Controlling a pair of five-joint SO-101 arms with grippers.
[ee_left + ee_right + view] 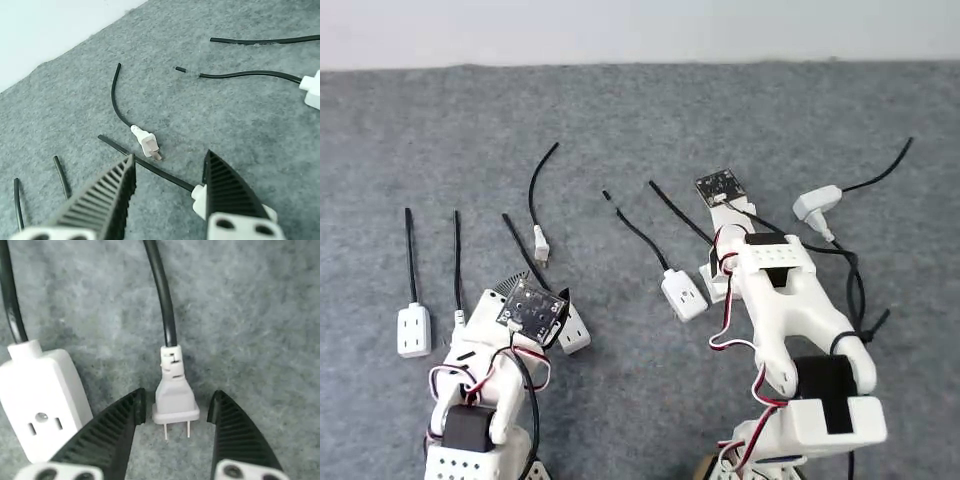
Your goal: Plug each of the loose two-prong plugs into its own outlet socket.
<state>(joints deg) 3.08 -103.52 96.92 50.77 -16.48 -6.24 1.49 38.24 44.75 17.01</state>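
White plug point(175, 401) lies within the released right pincer point(178, 395), just beside an outlet socket point(42, 400); the left pincer point(170, 155) is released too.

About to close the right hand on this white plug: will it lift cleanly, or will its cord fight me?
Probably light: the two-prong plug is small, sitting between the open fingers of the right hand. Its smooth, tapered body may slip, so squeeze the flat sides. The black cord looks short and fairly stiff, so it will likely swing along rather than drag.
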